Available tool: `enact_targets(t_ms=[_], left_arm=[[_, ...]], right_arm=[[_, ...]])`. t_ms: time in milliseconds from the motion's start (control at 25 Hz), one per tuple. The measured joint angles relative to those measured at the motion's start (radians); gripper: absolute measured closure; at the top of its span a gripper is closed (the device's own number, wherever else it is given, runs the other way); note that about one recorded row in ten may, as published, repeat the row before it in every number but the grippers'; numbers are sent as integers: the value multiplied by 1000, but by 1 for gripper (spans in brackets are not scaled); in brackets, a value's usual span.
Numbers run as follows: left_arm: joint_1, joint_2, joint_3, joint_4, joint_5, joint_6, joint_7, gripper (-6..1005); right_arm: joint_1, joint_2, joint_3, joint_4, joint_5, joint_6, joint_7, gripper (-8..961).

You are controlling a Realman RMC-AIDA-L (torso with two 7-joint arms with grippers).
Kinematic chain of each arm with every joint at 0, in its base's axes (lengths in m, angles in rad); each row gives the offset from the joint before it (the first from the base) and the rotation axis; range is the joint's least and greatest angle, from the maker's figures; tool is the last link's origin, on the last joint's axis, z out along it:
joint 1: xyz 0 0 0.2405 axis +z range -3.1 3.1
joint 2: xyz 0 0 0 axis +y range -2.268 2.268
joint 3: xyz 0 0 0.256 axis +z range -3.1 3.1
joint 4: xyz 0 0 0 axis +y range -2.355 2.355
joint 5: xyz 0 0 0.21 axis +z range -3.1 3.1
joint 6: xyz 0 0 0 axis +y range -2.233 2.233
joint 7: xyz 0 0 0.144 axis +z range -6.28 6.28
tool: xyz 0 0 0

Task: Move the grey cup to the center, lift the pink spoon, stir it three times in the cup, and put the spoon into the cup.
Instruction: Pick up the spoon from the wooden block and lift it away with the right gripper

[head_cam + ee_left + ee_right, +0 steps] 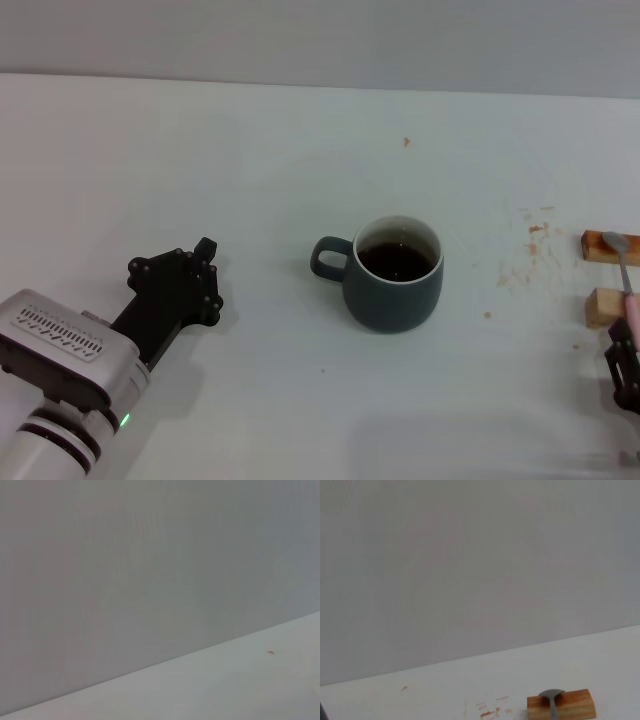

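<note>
The grey cup [395,275] stands near the middle of the table, its handle pointing toward my left side, with dark liquid inside. The pink spoon [624,272] lies at the far right edge across two tan wooden blocks [603,245], its grey bowl on the farther block. That bowl also shows in the right wrist view [551,696]. My right gripper [624,362] is low at the spoon's pink handle end, partly cut off by the view's edge. My left gripper [203,275] is held just above the table to the left of the cup, apart from it.
The nearer wooden block [603,307] sits just in front of the farther one [561,706]. Small brown stains [535,240] mark the table between cup and blocks. A grey wall [150,555] runs behind the table.
</note>
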Motion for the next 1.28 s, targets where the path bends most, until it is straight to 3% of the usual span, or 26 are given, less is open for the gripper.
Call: enact_targets(t_ms=[200,520,960,1160,1280], left_arm=[[0,0,0,0,0,0,0,1001],[0,0,2,4,0,-2,-1,1001],[0,-1,6,6,0,-2,-1,1001],[2,-1,8,6,0,-2,2,1001],[2,-1,8,6,0,-1,2,1001]], right_arm=[[1,-1,0,0,-2,0,0,535],[5,-1,0,0,-2,11,0,532],[0,3,4,-8,5,11,-1,684],[3,2,5,-10,5,16,-1,864],[3,2,8,-11,6,25,-3,864]])
